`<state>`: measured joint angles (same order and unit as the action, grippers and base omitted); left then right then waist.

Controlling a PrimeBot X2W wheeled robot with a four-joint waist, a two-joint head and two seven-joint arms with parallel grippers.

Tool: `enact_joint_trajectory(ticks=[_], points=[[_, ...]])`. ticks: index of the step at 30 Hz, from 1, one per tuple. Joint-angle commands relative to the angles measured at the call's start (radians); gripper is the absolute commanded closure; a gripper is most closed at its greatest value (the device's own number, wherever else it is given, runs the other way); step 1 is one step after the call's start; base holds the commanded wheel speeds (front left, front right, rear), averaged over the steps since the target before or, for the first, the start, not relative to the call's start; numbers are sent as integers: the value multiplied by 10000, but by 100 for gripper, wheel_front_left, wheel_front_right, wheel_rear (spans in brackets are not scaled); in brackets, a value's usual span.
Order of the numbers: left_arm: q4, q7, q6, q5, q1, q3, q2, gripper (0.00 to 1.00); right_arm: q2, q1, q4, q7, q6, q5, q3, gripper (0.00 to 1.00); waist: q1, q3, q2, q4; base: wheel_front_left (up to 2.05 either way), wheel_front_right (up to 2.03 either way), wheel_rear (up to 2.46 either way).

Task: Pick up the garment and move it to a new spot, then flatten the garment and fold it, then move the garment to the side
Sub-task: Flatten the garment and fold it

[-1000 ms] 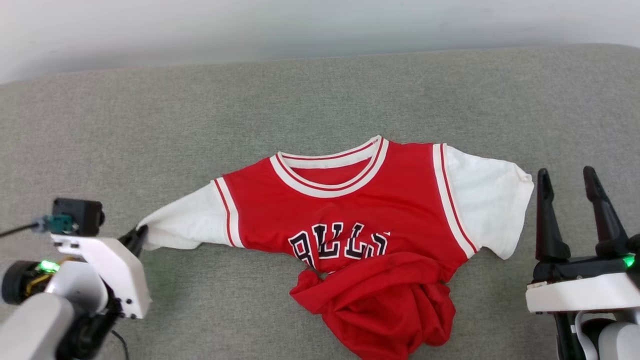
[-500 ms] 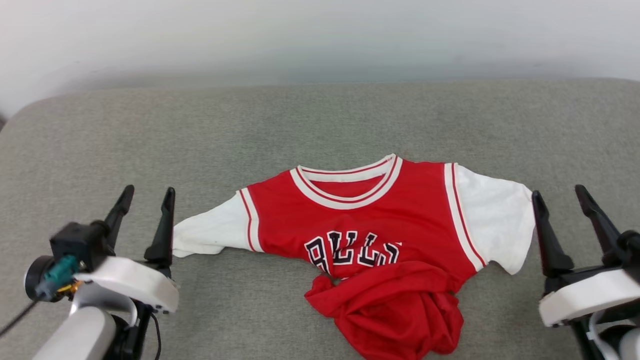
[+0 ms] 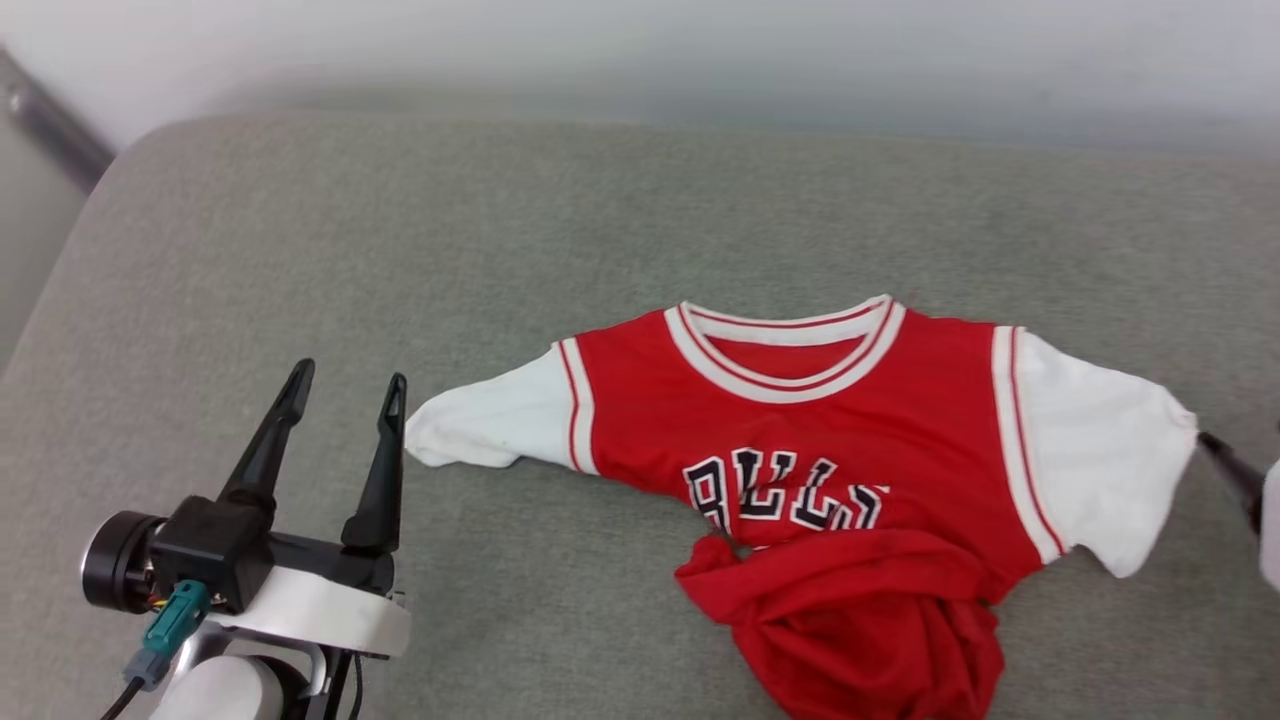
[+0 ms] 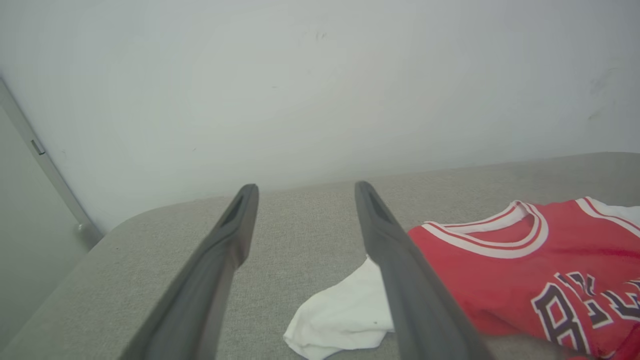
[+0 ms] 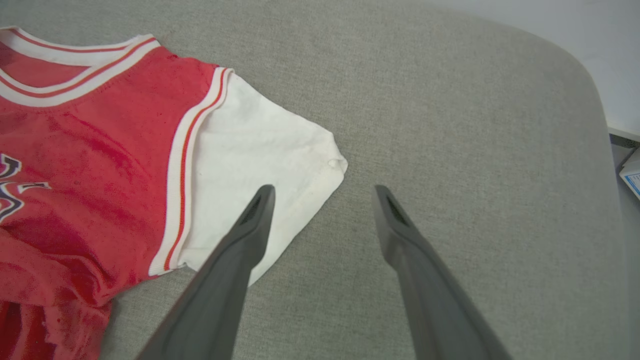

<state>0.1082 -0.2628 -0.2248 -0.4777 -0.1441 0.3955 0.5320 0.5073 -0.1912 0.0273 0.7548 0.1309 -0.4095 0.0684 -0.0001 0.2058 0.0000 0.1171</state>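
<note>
The red jersey [image 3: 800, 420] lies chest-up on the gray cushion [image 3: 500, 250], its hem bunched. The left gripper [image 3: 349, 373] is spread wide and empty just beside one white sleeve. The right gripper [image 5: 324, 189], equally spread, holds nothing by the other sleeve.
</note>
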Motion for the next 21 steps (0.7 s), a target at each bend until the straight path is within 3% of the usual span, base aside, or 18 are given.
enact_joint_trajectory(ticks=[1, 7, 19, 20, 21], points=[[44, -24, 97, 17, -13, -19, -43, 0, 159, -253, -134, 369, -3, -126, 34, 0, 1, 372, 0, 405, 0, 0, 0], [58, 102, 532, -322, -258, 23, -88, 0, 556, -1182, -975, 1697, -3, 10, 180, 0, 1, 948, 0, 985, 0, 0, 0], [96, 1283, 660, -887, -588, 316, -164, 0, 524, -1422, -2562, 1749, -3, 50, -266, 0, 1, 1541, 0, 1399, 0, 0, 0], [87, 1361, 685, -913, -599, 337, -162, 0, 508, -1353, -2574, 1769, 3, -51, -413, 100, 1, 1565, 0, 1396, 0, 0, 0], [82, 1390, 724, -942, -617, 357, -149, 0, 541, -1299, -2582, 1735, 10, -118, -489, 100, 1, 1578, 0, 1388, 0, 0, 0]])
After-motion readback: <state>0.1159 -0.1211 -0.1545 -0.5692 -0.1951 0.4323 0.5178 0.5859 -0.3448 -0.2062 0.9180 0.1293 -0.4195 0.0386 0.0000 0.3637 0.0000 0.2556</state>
